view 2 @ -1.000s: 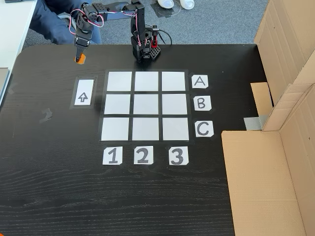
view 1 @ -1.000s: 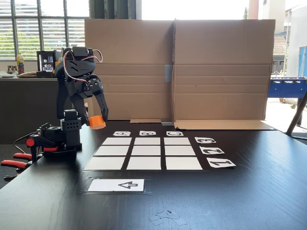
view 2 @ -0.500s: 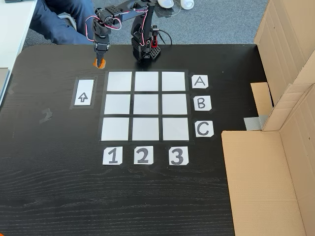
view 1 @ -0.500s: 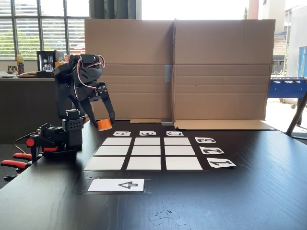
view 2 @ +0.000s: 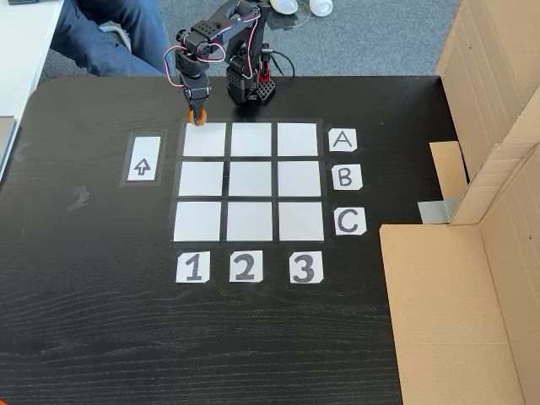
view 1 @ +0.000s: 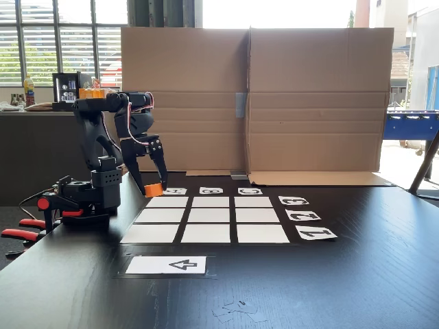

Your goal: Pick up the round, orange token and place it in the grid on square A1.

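Swinging over from beside the arrow card [view 2: 143, 158], the tool [view 2: 198, 117] now hangs at the top edge of square A1 [view 2: 205, 142] on the grid [view 2: 250, 221], fingers pinching the token [view 1: 153, 188] just above the tabletop [view 2: 101, 295].

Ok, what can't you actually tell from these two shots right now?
- Token in the top-down fixed view: mostly covered by the gripper.
- Whether the token hangs above square A1 or touches it: neither fixed view settles the gap.
- Side fixed view: the A label is partly behind the gripper.
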Controlling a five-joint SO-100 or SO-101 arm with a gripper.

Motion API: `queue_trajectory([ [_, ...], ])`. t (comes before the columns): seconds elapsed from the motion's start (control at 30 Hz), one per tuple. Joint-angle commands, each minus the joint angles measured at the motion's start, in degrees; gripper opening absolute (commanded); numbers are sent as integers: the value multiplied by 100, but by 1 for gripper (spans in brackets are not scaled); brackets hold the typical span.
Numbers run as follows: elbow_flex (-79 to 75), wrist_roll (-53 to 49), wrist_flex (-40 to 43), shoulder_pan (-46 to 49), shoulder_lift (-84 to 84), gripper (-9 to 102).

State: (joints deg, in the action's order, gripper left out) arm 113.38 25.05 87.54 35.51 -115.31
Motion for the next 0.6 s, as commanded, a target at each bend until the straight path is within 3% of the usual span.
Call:
queue_trajectory([
  [0.0,97,-44,-97,-62,-158,0],
  [0.57,1397,-141,-1160,88,9,0],
])
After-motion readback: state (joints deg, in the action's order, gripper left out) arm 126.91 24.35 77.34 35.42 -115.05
